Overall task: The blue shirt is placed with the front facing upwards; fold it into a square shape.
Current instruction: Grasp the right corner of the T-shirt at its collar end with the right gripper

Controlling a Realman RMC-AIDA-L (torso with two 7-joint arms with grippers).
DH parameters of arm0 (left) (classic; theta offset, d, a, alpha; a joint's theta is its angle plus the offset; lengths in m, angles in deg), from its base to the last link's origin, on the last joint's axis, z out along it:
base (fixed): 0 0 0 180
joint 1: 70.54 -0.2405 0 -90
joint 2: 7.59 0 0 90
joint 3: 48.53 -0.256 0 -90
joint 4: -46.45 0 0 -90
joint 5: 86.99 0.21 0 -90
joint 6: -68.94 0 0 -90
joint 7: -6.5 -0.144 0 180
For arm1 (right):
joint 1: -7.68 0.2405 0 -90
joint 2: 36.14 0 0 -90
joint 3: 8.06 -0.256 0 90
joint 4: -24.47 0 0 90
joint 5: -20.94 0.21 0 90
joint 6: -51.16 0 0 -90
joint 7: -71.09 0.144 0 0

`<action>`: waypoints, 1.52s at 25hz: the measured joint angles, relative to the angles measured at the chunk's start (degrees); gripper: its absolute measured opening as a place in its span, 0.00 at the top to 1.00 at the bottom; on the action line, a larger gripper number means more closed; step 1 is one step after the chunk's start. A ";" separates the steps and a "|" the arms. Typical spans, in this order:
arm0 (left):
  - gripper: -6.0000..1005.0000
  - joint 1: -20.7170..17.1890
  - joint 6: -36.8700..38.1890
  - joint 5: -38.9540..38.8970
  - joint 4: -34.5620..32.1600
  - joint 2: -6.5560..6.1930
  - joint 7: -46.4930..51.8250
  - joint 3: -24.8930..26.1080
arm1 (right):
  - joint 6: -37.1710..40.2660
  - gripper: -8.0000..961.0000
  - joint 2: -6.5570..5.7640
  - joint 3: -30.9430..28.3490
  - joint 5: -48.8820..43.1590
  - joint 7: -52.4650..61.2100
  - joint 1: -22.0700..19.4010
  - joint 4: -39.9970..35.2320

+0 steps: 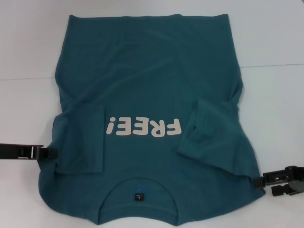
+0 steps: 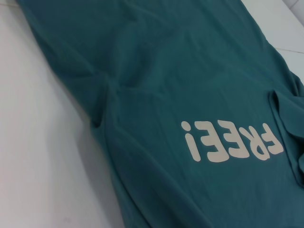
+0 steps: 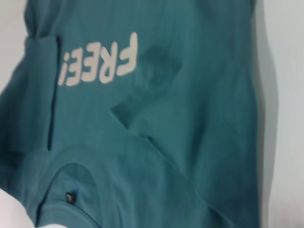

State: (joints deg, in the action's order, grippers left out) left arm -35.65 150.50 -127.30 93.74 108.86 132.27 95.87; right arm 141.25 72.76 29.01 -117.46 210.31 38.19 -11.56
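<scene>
Head view. One blue shirt (image 1: pixel 152 95), dark teal, lying front up on a white table (image 1: pixel 275 33), collar (image 1: pixel 138 186) at the near edge and hem at the far side. White "FREE!" lettering (image 1: pixel 144 127) across the chest (reading upside down from here). Both short sleeves are folded inward onto the body: the left sleeve (image 1: pixel 80 137) lies flat beside the lettering, the right sleeve (image 1: pixel 211 135) sits at a slant, its cuff towards the lettering. Small dark tag (image 1: pixel 138 197) inside the collar. Left gripper (image 1: pixel 51 154) low at the shirt's left edge, touching the cloth near the shoulder; whether its jaws are apart or together I cannot tell. Right gripper (image 1: pixel 260 184) at the shirt's right edge near the shoulder, its dark fingers spread apart, one above the other, at the cloth's rim.

Left wrist view. Shirt front and lettering fill the frame; the white table shows alongside.

Right wrist view. Lettering, both folded sleeves, collar and tag visible.
</scene>
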 joint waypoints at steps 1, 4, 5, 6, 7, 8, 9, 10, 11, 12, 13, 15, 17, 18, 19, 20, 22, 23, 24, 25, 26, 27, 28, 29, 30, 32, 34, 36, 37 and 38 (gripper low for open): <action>0.98 0.06 0.02 -0.01 -0.01 0.00 0.00 0.00 | -0.30 0.06 0.20 0.02 -0.37 -0.06 0.09 0.07; 0.98 0.17 0.07 -0.03 -0.07 0.00 0.00 0.00 | -0.98 0.06 0.80 0.07 -0.70 -0.17 0.21 0.25; 0.98 0.17 0.08 -0.03 -0.07 0.00 0.00 0.00 | -1.13 0.06 0.98 0.08 -0.73 -0.17 0.24 0.30; 0.98 0.17 0.08 -0.03 -0.08 0.00 0.00 0.00 | -1.34 0.06 1.14 0.06 -0.73 -0.17 0.28 0.33; 0.98 0.17 0.09 -0.03 -0.09 0.00 0.00 0.00 | -1.56 0.06 1.30 0.05 -0.72 -0.15 0.33 0.37; 0.98 0.18 0.09 -0.04 -0.09 0.00 0.00 0.00 | -1.76 0.06 1.51 0.03 -0.69 -0.09 0.45 0.44; 0.98 0.18 0.09 -0.03 -0.09 0.00 0.00 0.00 | -2.02 0.06 1.71 0.03 -0.66 -0.01 0.69 0.65; 0.98 0.18 0.08 -0.04 -0.09 0.00 0.00 0.00 | -2.32 0.06 1.90 0.01 -0.63 0.04 0.98 1.00; 0.98 0.18 0.07 -0.03 -0.09 0.00 0.00 0.00 | -2.71 0.06 2.02 -0.11 -0.54 0.00 1.35 1.72; 0.98 0.18 0.06 -0.03 -0.09 0.00 0.00 0.00 | -3.04 0.06 2.09 -0.27 -0.37 -0.05 1.61 2.40; 0.98 0.18 0.04 -0.03 -0.09 0.00 0.00 0.00 | -3.41 0.06 2.15 -0.44 -0.01 -0.11 1.83 3.14; 0.98 0.18 0.04 -0.03 -0.09 0.00 0.00 0.00 | -3.72 0.06 2.38 -0.56 1.25 -0.17 2.08 4.09; 0.98 0.22 0.05 -0.03 -0.09 0.00 0.00 0.00 | -3.50 0.06 2.38 -0.62 3.81 -0.23 2.03 4.19; 0.98 0.24 0.05 -0.03 -0.09 0.00 0.00 0.00 | -3.50 0.06 2.38 -0.62 3.81 -0.23 2.03 4.19; 0.98 0.25 0.04 -0.03 -0.09 0.00 0.00 0.01 | -3.46 0.06 2.34 -0.64 4.82 -0.33 1.93 4.19; 0.98 0.25 0.03 -0.03 -0.09 0.00 -0.03 0.00 | -3.51 0.06 2.27 -0.67 5.69 -0.48 1.76 4.19; 0.98 0.26 0.03 -0.03 -0.09 0.00 -0.09 0.00 | -3.82 0.06 2.14 -0.79 6.78 -0.72 1.49 4.19; 0.98 0.26 0.03 -0.03 -0.09 0.00 -0.15 0.00 | -3.93 0.06 2.09 -0.92 7.03 -0.77 1.39 4.19; 0.98 0.27 0.06 -0.03 -0.09 0.00 -0.17 0.00 | -3.90 0.06 2.06 -1.12 7.16 -0.75 1.25 4.19; 0.98 0.26 0.09 -0.03 -0.09 0.00 -0.19 0.00 | -3.59 0.06 1.98 -1.45 7.17 -0.66 1.08 4.19; 0.98 0.26 0.14 -0.03 -0.09 0.00 -0.19 0.00 | -2.99 0.06 1.90 -1.86 7.18 -0.52 0.90 4.15; 0.98 0.24 0.16 -0.02 -0.09 0.00 -0.19 0.01 | -2.26 0.06 1.80 -2.44 7.20 -0.33 0.59 4.04; 0.98 0.22 0.17 -0.03 -0.09 0.00 -0.19 0.01 | -1.35 0.06 1.69 -3.14 7.20 -0.15 0.25 3.86; 0.98 0.22 0.17 -0.02 -0.09 0.00 -0.20 0.00 | -0.42 0.06 1.55 -3.85 7.20 0.04 -0.10 3.69; 0.98 0.22 0.17 -0.03 -0.11 0.00 -0.22 0.01 | 0.49 0.06 1.42 -4.39 7.19 0.18 -0.44 3.58; 0.98 0.21 0.18 -0.02 -0.39 0.00 -0.33 0.00 | 2.72 0.06 1.23 -5.84 7.20 0.46 -1.25 3.54; 0.98 0.23 0.14 -0.02 -0.60 0.00 -0.43 0.00 | 4.47 0.06 1.23 -7.17 7.24 0.51 -2.12 3.51; 0.98 0.27 0.06 -0.02 -0.77 0.00 -0.53 0.00 | 5.61 0.06 1.24 -7.67 7.11 0.76 -3.26 3.51; 0.98 0.28 -0.01 -0.02 -0.87 0.00 -0.61 0.00 | 5.91 0.06 1.19 -7.71 7.02 0.94 -3.71 3.51; 0.98 0.34 -0.10 -0.02 -0.95 0.00 -0.74 0.00 | 5.96 0.06 1.08 -7.64 6.92 1.13 -4.07 3.49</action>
State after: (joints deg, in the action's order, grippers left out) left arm -35.31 150.40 -127.32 92.78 108.87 131.53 95.87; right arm 147.22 73.84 21.37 -110.55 211.44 34.12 -8.06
